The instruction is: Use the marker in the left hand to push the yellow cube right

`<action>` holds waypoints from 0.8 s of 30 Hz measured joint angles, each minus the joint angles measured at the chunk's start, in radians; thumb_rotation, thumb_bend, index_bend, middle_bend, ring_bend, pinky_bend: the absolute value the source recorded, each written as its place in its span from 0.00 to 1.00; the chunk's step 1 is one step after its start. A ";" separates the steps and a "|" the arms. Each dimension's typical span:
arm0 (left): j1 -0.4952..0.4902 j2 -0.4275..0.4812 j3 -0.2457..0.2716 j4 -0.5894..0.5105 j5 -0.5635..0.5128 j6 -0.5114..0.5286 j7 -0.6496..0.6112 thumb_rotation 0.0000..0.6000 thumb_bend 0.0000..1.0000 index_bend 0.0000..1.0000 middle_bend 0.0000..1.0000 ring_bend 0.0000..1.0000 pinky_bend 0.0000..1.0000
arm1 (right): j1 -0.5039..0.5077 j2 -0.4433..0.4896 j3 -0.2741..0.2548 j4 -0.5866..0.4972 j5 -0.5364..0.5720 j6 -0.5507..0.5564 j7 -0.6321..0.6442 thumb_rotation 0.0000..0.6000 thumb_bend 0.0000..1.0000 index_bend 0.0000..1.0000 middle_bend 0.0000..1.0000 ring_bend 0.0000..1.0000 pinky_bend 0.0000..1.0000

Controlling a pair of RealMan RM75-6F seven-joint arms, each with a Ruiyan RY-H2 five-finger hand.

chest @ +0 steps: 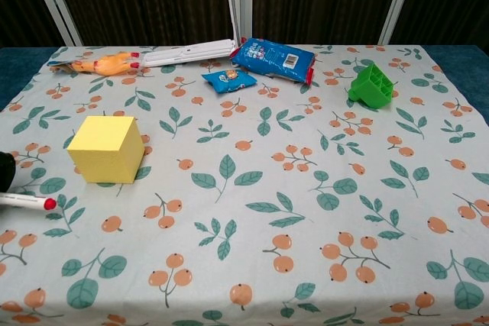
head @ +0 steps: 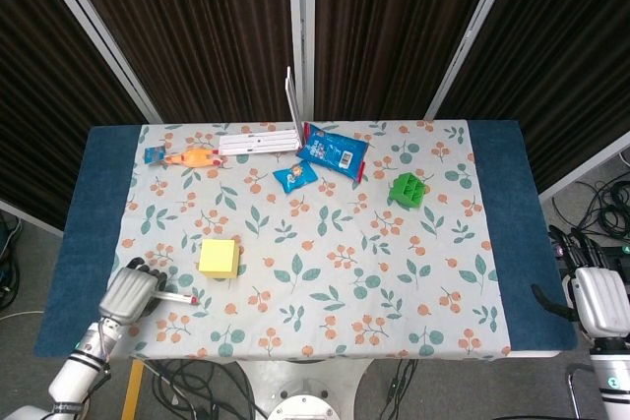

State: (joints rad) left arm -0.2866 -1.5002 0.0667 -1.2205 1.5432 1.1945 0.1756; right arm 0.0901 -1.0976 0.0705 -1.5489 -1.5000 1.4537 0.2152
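The yellow cube [head: 219,257] [chest: 106,148] stands on the floral tablecloth, left of centre. My left hand [head: 131,293] grips a white marker [head: 177,298] [chest: 27,203] with a red tip, which points right. The tip lies below and to the left of the cube, apart from it. In the chest view only a dark edge of that hand [chest: 5,171] shows at the left border. My right hand [head: 598,299] hangs off the table's right edge, holding nothing, its fingers spread open.
Along the back lie a rubber chicken [head: 190,156], a white folded board [head: 258,143], a blue snack bag [head: 334,151], a small blue packet [head: 294,177] and a green block [head: 407,189]. Blue cloth borders the table [head: 94,204] on both sides.
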 measured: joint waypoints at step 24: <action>-0.112 -0.047 -0.111 0.137 -0.118 -0.137 -0.061 1.00 0.43 0.68 0.71 0.51 0.50 | -0.008 0.017 0.006 -0.008 0.002 0.019 0.008 1.00 0.17 0.00 0.17 0.00 0.09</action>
State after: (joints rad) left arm -0.3983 -1.5469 -0.0440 -1.0834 1.4255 1.0577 0.1144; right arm 0.0822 -1.0805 0.0764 -1.5571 -1.4981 1.4726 0.2234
